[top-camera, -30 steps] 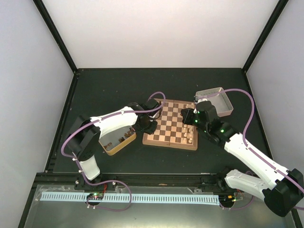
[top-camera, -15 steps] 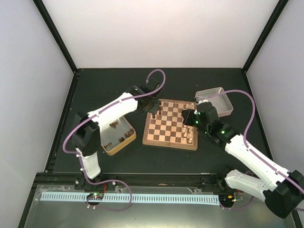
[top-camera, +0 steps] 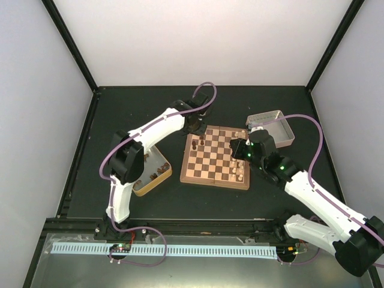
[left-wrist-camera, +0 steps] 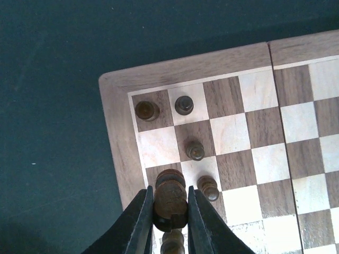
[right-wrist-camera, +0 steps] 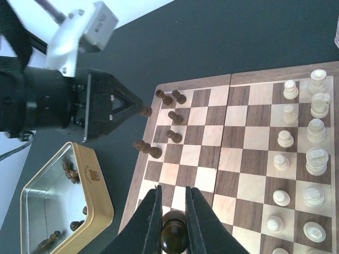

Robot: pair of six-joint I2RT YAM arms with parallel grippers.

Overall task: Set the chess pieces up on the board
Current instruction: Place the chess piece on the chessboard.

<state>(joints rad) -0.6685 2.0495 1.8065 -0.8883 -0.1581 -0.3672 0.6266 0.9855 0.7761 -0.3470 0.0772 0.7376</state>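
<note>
Mid-setup: left tool (left-wrist-camera: pixel 169 194) pinches a dark piece (left-wrist-camera: pixel 170 205) over the far-left corner of the board (top-camera: pixel 207 162), right tool (right-wrist-camera: pixel 174 196) clamps a 2nd piece (right-wrist-camera: pixel 174 238); next, prob. lower each upright onto a free sq & release.

Dark table (top-camera: pixel 132 111) — board (top-camera: pixel 211 165), gold tin (top-camera: pixel 158 182), silver tin (top-camera: pixel 277 123) on it.

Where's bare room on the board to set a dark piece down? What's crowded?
Bare: the middle of the board, between the dark pieces at one corner and the cream pieces. Crowded: that corner, where the left fingers hold another dark piece.
</note>
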